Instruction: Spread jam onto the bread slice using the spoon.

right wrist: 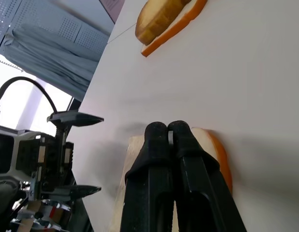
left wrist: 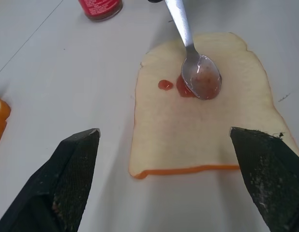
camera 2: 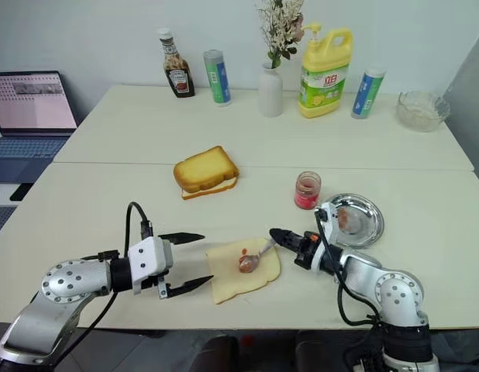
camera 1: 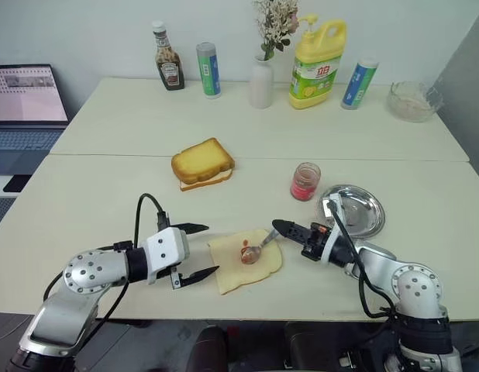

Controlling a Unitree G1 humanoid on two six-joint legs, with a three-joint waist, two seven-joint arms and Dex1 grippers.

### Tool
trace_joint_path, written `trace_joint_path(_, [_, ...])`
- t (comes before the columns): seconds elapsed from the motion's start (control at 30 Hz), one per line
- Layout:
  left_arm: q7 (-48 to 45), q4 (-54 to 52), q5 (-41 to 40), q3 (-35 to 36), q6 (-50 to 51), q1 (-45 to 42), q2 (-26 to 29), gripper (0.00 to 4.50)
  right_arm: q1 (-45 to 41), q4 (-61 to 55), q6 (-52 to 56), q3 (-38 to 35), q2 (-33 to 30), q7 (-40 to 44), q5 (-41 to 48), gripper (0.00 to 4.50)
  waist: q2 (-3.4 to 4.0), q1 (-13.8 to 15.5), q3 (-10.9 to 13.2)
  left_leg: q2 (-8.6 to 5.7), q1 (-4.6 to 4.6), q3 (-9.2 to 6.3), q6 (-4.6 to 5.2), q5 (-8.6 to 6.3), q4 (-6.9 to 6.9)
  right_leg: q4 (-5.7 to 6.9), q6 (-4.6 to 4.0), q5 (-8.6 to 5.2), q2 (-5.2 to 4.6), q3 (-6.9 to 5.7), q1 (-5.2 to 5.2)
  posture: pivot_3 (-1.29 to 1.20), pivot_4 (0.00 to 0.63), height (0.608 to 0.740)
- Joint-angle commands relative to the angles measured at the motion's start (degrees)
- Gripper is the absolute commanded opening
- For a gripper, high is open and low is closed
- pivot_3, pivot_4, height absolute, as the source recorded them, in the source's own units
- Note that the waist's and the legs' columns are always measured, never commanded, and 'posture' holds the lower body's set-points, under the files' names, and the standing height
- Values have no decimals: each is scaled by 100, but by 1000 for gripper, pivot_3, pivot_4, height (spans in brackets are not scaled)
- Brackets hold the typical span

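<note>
The right gripper (camera 2: 280, 235), pinching the slim silver spoon (camera 2: 255, 257), holds its bowl on the pale bread slice (camera 2: 241, 271) near the counter's front edge; the left gripper (camera 2: 187, 262) stands spread beside it.

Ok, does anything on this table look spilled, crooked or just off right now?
Nothing spilled. The jam sits as small red blobs on the bread slice, none on the table. The spoon, held by the shut right gripper, rests bowl-up there. The jam jar stands upright. The open left gripper hovers beside the bread.
</note>
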Motion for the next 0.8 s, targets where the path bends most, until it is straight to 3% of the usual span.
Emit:
trace_joint_path(0.03, [-25,-65,-28,0,-100,-60,14,4500,-15,-76,65,-30,107,-216,283,48,0,-5,0,1,0,0,0,0,0,0,0,0,2,0,0,0,150,740])
trace_joint_path(0.3, [-10,-87,-21,18,-74,-6,30,4500,-457,628,-347,-589,633,-1126,473,48,-1,12,-1,3,3,2,0,0,2,6,-4,3,6,3,0,0,150,740])
trace_joint_path(0.47, [-18,-91,-20,6,-74,10,33,4500,-392,692,-253,-511,586,-1244,418,48,0,4,-1,3,4,2,0,0,2,6,-4,3,6,4,0,0,150,740])
trace_joint_path(0.63, [-69,-15,-25,41,-136,41,63,4500,-204,363,225,-325,366,-1088,1257,48,-1,4,-1,3,4,2,0,0,2,7,-4,3,6,4,1,0,150,740])
trace_joint_path(0.8, [-91,68,-11,80,-180,36,68,4500,-223,303,216,-234,79,-1055,1303,48,-1,3,-1,4,6,2,0,0,3,9,-4,3,6,4,1,0,150,740])
